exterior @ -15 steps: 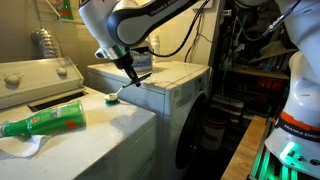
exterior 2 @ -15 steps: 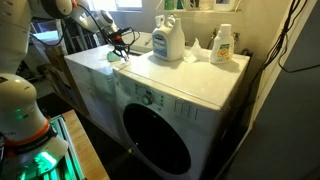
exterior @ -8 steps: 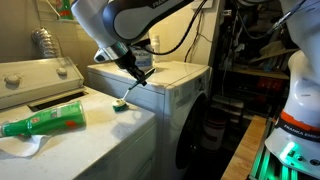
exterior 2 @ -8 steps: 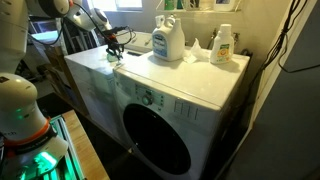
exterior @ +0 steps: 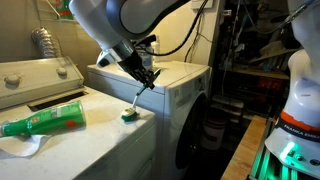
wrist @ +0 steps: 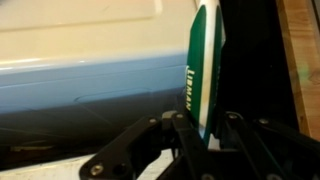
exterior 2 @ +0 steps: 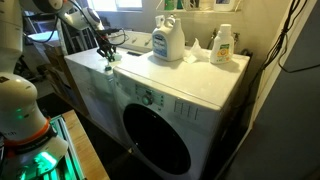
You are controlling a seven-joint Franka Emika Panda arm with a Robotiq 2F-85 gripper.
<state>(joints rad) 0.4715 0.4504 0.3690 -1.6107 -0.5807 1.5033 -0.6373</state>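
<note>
Arm [exterior: 105, 18] angled down at the washer's [exterior: 95, 125] edge, gripper [exterior: 148, 78] clenched on a green-and-white brush [exterior: 133, 103], handle lettering reading "LIBMAN".

A green bottle [exterior: 45, 120] lies on the washer [exterior: 95, 140]; a detergent jug [exterior 2: 167, 42] stands with a white bottle [exterior 2: 222, 45] at its three o'clock.

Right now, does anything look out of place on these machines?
A green bottle lies on its side on the washer top, by a crumpled white cloth; no spill shows. The hand grips a brush, tilted.
</note>
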